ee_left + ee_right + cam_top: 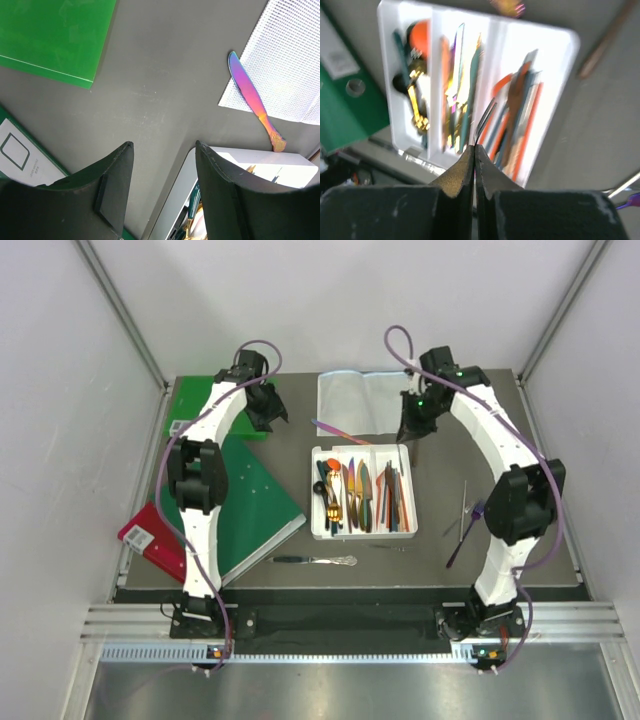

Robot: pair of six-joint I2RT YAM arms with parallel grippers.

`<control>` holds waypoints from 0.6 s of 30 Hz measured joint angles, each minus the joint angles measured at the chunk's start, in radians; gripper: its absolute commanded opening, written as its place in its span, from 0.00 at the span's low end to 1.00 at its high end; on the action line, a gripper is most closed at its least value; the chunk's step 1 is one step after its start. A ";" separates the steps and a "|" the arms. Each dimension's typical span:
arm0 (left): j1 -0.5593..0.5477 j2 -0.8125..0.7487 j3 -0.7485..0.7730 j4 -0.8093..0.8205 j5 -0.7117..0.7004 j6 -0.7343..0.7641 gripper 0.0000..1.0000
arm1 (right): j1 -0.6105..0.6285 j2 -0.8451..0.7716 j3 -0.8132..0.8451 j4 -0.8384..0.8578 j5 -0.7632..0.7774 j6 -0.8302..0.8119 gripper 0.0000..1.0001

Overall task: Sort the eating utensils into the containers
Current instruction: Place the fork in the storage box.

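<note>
The white tray [322,528] holds several utensils: spoons and forks on its left, knives in the middle, forks [396,502] on its right. My right gripper [412,440] hangs over the tray's far right corner. In the right wrist view my right gripper [474,146] is shut on a thin dark utensil [485,118] seen edge-on above the tray [560,37]. My left gripper [272,415] is open and empty over bare table, left of an iridescent knife [335,428]. The left wrist view shows my left gripper [164,145], that knife [250,95] and the tray's corner [272,167].
Green books [250,495] and a red one [150,537] lie at the left. A clear mesh sheet [365,395] lies at the back. A silver knife [315,560] rests in front of the tray. Silver chopsticks [463,508] and a purple utensil [465,535] lie at the right.
</note>
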 measured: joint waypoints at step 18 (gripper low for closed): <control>-0.005 0.018 -0.016 0.000 -0.002 0.026 0.57 | 0.063 0.054 -0.285 0.024 -0.073 0.016 0.00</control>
